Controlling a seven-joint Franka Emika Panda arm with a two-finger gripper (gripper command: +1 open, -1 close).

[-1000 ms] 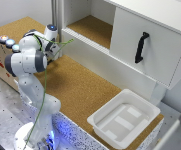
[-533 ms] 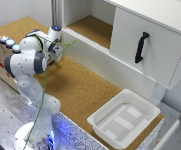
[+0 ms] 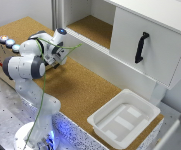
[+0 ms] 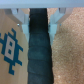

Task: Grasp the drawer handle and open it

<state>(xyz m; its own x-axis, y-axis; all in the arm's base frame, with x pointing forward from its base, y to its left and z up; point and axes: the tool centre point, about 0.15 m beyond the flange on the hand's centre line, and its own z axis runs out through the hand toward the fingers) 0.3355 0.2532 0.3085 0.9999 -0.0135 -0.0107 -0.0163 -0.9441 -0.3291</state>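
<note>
One risk: the drawer handle [image 3: 141,47] may be missed, being well apart from the gripper [image 3: 55,63].
Claw state: cannot be told.

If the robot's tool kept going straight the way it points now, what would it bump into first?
Probably the cork tabletop. The tool seems to point down at it, and the wrist view shows cork ahead. The drawer handle sits far off, not in line.

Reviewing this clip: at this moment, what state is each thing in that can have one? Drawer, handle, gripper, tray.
drawer: front panel stands out from the cabinet; how far it is open I cannot tell.
drawer handle: untouched, nothing gripping it.
gripper: far from the handle, over the cork surface; open or shut cannot be told.
white tray: empty, upright, on the cork surface.
</note>
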